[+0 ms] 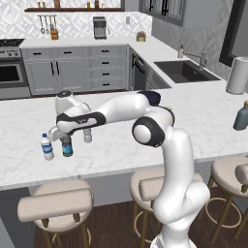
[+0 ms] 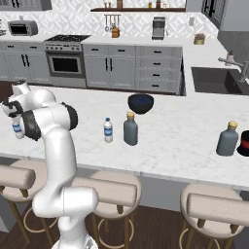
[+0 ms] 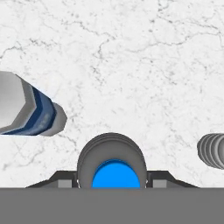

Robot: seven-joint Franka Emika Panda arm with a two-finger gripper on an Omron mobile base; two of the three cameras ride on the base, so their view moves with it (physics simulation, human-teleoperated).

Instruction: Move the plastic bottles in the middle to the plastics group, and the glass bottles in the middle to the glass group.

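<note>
Pincer (image 1: 66,137) clasping dark bottle (image 1: 67,146), blue cap (image 3: 116,174) from hand view, clear bottle (image 2: 108,130) mid-counter

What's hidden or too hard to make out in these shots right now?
- Pincer tips, hand view: the blue-capped bottle and the picture's bottom edge cover them, so contact is unclear.
- Same bottle, left base view: the hand hides its top.
- Plain greyish bottle, left base view: the arm hides its upper part.
- Blue-labelled bottle, hand view: cut by the left edge.
- Dark thing, right base view: cut by the right edge.

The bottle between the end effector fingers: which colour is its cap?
Bright blue; the cap shows best in the hand view.
</note>
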